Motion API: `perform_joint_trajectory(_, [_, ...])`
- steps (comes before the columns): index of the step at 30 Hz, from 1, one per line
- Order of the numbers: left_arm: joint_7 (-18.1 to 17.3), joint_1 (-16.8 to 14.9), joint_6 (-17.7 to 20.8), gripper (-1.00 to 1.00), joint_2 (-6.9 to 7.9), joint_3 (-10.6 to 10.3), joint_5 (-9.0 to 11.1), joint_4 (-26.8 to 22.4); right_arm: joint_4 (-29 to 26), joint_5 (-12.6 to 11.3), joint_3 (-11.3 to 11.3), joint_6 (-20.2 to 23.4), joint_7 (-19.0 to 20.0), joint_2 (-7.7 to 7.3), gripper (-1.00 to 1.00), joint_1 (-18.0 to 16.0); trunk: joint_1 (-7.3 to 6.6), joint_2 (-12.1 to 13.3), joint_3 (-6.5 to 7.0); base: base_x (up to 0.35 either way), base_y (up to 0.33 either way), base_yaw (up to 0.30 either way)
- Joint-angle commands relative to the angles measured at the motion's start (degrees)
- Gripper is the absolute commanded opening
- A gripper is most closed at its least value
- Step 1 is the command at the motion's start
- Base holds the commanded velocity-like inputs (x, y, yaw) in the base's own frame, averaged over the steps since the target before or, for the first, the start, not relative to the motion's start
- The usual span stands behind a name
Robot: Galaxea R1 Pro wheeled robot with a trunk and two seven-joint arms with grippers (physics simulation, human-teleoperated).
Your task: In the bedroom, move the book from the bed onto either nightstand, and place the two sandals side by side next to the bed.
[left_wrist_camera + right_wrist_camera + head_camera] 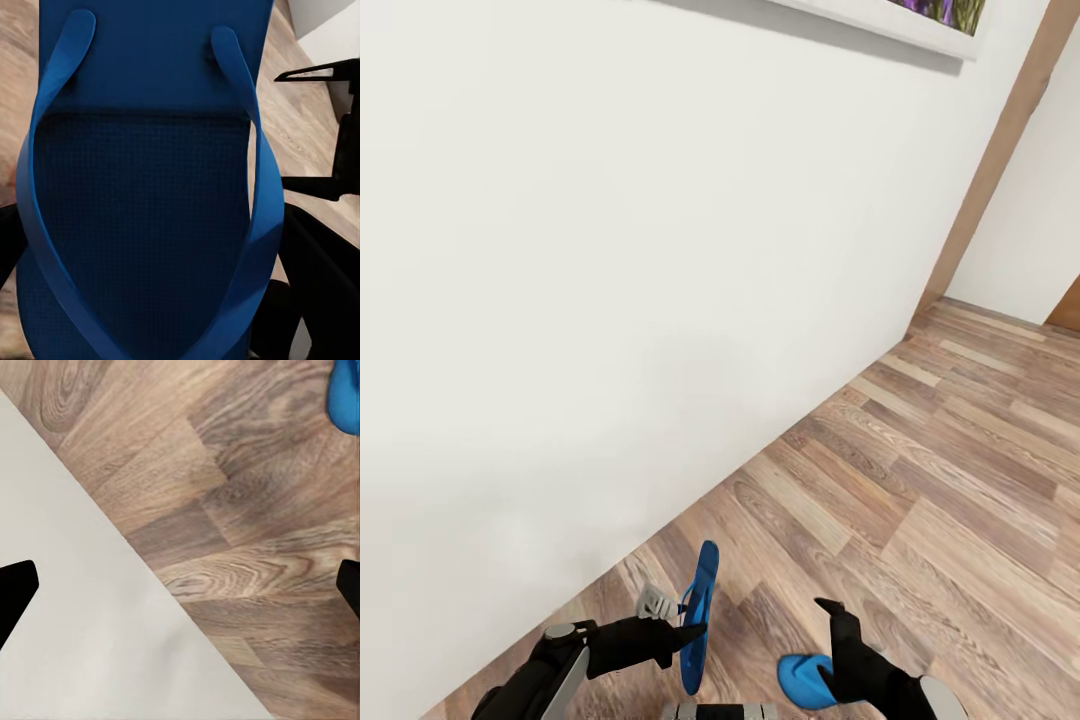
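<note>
No text, label, brand or number can be read on anything here.

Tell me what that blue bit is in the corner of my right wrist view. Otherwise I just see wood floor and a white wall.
Observer: It is a blue sandal. The head view shows it close beside the right arm.
Operator: Is there a second one?
Observer: Yes. The left gripper is shut on the other sandal and holds it on edge above the floor.
Operator: Anything on that wall?
Observer: A framed picture hangs high up on the wall.
</note>
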Motion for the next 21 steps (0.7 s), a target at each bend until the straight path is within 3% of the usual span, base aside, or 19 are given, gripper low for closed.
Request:
perform_joint_trajectory(1, [0.0,0.0,0.6,-1.00,0.07,-0.2,0.6,0.0,0.0,0.1,-0.2,0.2,-0.4,0.07,1.00,0.0,0.01,0.0,-0.27,0.000,0.000,0.000])
perform_joint_trajectory(6, [0.0,0.0,0.6,-1.00,0.07,-0.2,0.6,0.0,0.0,2.2,-0.3,-0.3,-0.3,0.08,1.00,0.0,0.14,-0.1,-1.38,0.000,0.000,0.000])
perform_joint_trajectory(13, [0.0,0.0,0.6,-1.00,0.09,-0.2,0.7,-0.1,0.3,2.8,-0.3,-5.4,-0.2,0.08,1.00,0.0,0.32,-0.2,-2.93,0.000,0.000,0.000])
perform_joint_trajectory(21, [-0.2,-0.3,0.9,-1.00,0.29,0.4,1.1,-1.9,0.4,2.9,-0.2,-6.3,-0.2,0.09,1.00,0.0,0.53,-0.3,-4.71,0.000,0.000,0.000])
